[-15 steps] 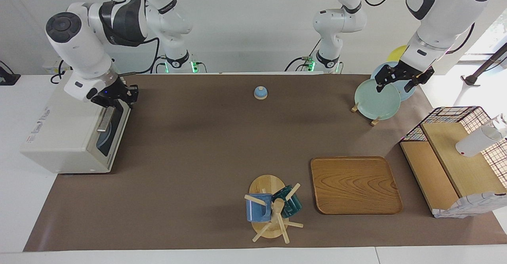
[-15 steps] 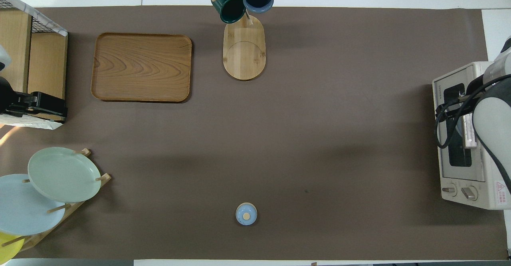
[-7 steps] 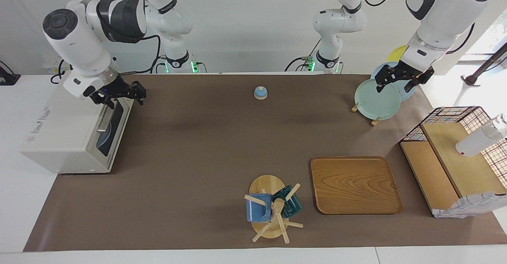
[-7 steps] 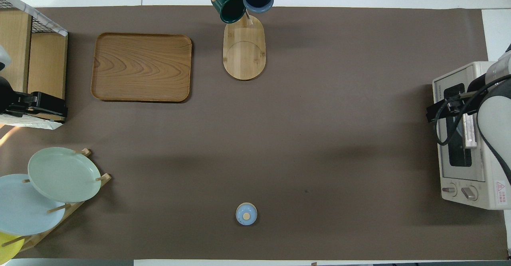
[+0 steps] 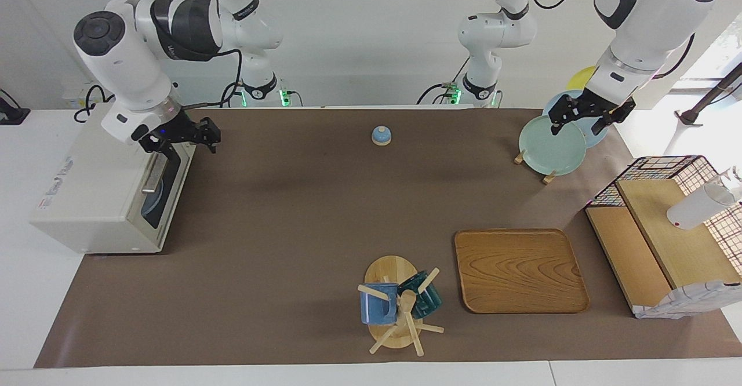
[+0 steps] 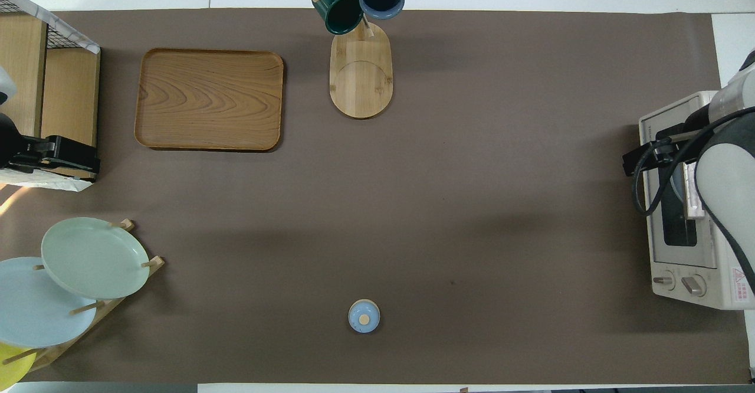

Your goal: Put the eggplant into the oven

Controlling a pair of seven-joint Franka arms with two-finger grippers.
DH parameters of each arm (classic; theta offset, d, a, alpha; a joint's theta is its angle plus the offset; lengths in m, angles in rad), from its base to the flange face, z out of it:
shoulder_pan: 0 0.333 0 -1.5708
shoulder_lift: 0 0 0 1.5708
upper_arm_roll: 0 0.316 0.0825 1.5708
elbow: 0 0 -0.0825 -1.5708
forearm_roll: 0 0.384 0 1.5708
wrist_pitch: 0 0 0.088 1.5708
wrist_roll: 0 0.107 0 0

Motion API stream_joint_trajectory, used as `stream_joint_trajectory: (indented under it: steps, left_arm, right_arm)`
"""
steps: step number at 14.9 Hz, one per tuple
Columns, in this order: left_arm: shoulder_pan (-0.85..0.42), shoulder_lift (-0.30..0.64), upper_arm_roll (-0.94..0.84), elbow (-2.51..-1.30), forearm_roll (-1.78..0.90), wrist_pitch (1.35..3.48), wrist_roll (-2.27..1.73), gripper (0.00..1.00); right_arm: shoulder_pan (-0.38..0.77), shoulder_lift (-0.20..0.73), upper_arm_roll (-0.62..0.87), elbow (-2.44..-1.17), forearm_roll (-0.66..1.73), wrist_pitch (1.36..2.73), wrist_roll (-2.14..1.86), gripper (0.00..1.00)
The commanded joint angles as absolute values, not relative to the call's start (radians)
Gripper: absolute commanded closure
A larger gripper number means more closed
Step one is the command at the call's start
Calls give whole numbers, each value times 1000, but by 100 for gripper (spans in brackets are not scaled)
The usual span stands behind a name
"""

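Note:
The off-white oven (image 5: 87,200) (image 6: 666,257) stands at the right arm's end of the table, its dark glass door shut and the metal bar handle (image 5: 153,173) upright. No eggplant shows in either view. My right gripper (image 5: 191,142) (image 6: 640,160) hangs open and empty just over the oven's top front edge, above the handle. My left gripper (image 5: 575,126) (image 6: 82,160) waits open and empty over the plate rack at the left arm's end.
A small blue bell (image 5: 381,135) sits near the robots at mid-table. Green and blue plates (image 5: 550,145) lean in a wooden rack. A wooden tray (image 5: 520,270), a mug tree (image 5: 400,305) and a wire-and-wood shelf (image 5: 655,241) stand farther out.
My right gripper has opened, lifted off the top of the oven door and drifted a little toward the table's middle. The left arm has not moved.

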State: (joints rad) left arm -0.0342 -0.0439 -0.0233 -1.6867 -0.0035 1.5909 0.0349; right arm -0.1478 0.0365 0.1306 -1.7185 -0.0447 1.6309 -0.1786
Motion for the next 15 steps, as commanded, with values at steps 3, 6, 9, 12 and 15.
stream_joint_trajectory:
  steps: [3, 6, 9, 12, 15]
  left_arm:
    - [-35, -46, -23, -1680, 17, 1582, 31, 0]
    - [-35, -46, -23, -1680, 17, 1582, 32, 0]
    - [-35, -46, -23, -1680, 17, 1582, 32, 0]
    - [-35, -46, -23, -1680, 17, 1582, 31, 0]
    - [-35, -46, -23, -1678, 17, 1582, 32, 0]
  right_arm:
    - [-54, 26, 26, -1686, -15, 1586, -127, 0]
    - [-5, 23, -20, -1683, -17, 1575, -115, 0]
    - [21, 26, -52, -1657, -15, 1553, -114, 0]
    - [26, 25, -74, -1652, -12, 1536, -103, 0]
    - [38, 14, -87, -1637, -14, 1534, -100, 0]
